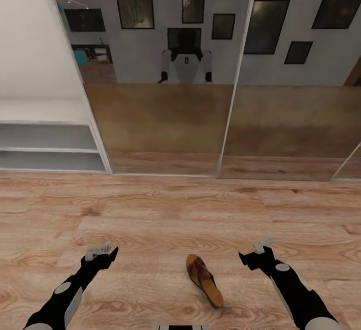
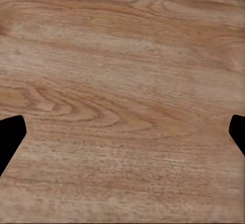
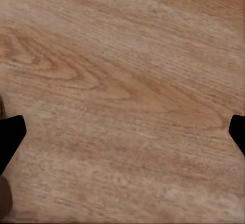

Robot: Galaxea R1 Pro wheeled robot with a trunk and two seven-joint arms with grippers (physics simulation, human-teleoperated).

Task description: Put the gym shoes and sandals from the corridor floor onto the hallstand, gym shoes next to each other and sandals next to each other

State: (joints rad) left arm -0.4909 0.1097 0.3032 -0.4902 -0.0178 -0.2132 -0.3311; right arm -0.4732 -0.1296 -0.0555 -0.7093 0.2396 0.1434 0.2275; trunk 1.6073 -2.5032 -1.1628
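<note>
Sandal (image 1: 204, 280) flat on floor (image 1: 165, 210), near its lower edge, between both arms. Left gripper (image 1: 103, 254) and right gripper (image 1: 253, 256) spread wide, empty. Best: lower right gripper squarely over strap, pinch across sole; rack (image 1: 47, 144) far left.

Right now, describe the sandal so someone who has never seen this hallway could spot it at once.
Start at the mirrored sliding doors, then come down the wood plank floor toward the robot. The sandal lies between the left gripper and right gripper, nearer the right. It is the lone brown shoe, tan footbed up.
</note>
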